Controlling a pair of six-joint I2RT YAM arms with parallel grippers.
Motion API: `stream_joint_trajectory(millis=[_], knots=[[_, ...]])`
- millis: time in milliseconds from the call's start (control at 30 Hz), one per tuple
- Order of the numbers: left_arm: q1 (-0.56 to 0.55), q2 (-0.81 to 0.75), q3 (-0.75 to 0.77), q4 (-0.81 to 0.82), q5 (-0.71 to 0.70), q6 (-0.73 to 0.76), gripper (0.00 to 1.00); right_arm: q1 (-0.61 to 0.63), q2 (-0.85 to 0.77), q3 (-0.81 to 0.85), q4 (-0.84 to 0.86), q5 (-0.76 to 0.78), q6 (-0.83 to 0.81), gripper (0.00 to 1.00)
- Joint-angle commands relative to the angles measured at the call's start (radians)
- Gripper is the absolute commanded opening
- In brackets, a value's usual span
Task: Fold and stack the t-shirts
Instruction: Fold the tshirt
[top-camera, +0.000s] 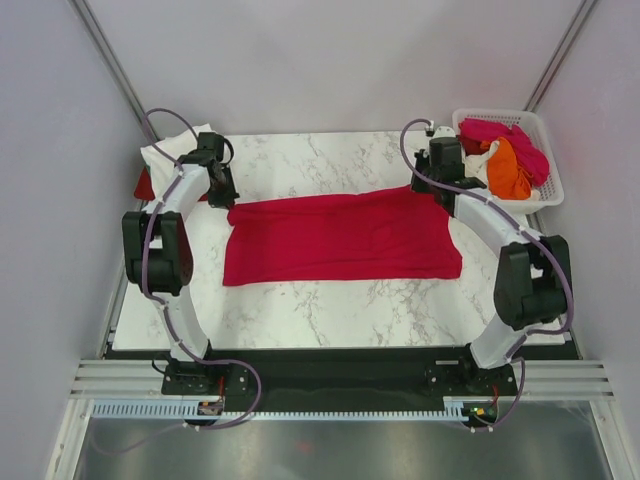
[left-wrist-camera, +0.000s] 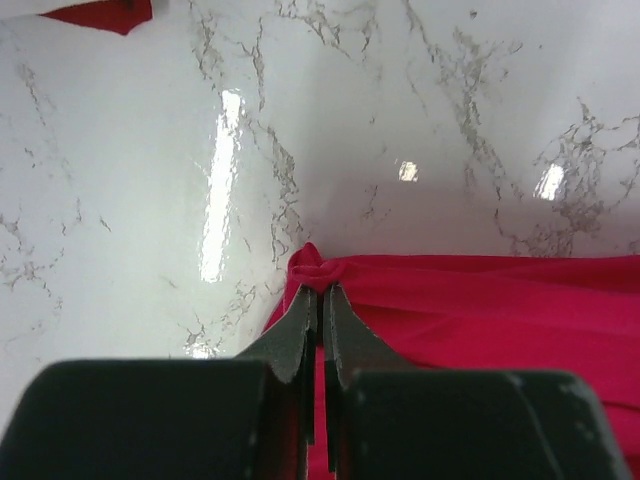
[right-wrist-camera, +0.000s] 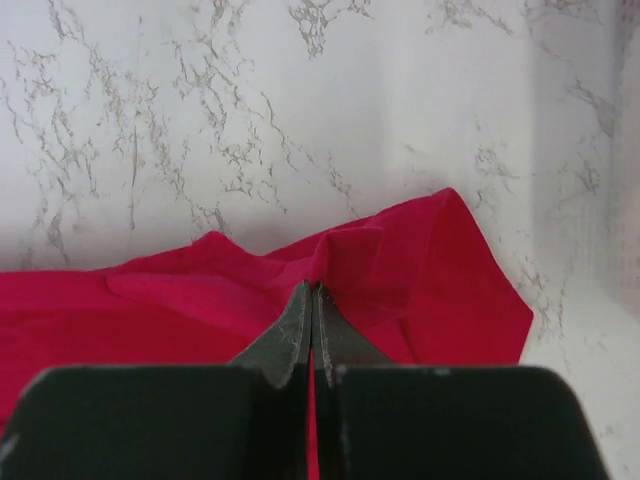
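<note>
Top external view: crimson t-shirt (top-camera: 340, 238) lies spread on the counter (top-camera: 330, 300), apparently mid-fold, far corners clamped by left fingers (left-wrist-camera: 297, 335) and right fingers (right-wrist-camera: 290, 335); shirts (top-camera: 510, 160) wait in the basket (top-camera: 548, 196)

Lighting: bright, even, from overhead. Glare: white streaks on the glossy worktop (left-wrist-camera: 450, 100) in the left wrist view, at 10 and 2 o'clock. Shadows: soft and grey along the red shirt (right-wrist-camera: 200, 300) in the right wrist view, at 9 o'clock. Focus: jaws blurred at 6 o'clock in both wrist views; top view sharp.

T-shirt (top-camera: 340, 240) on table (top-camera: 320, 160) between left gripper (top-camera: 228, 204) and right gripper (top-camera: 426, 188); basket (top-camera: 500, 112) back-right.
</note>
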Motion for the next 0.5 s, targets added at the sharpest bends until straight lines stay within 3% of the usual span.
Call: stream_joint_trajectory(millis=[0, 233, 467], knots=[[0.008, -0.068, -0.04, 0.049, 0.004, 0.035, 0.02, 0.001, -0.14, -0.09, 0.027, 0.015, -0.004, 0.0], [0.008, -0.072, -0.078, 0.075, 0.007, 0.053, 0.02, 0.005, -0.367, -0.281, -0.012, 0.013, 0.068, 0.0], [0.006, -0.116, -0.119, 0.115, 0.053, 0.075, 0.02, 0.007, -0.459, -0.39, -0.089, 0.058, 0.11, 0.0]])
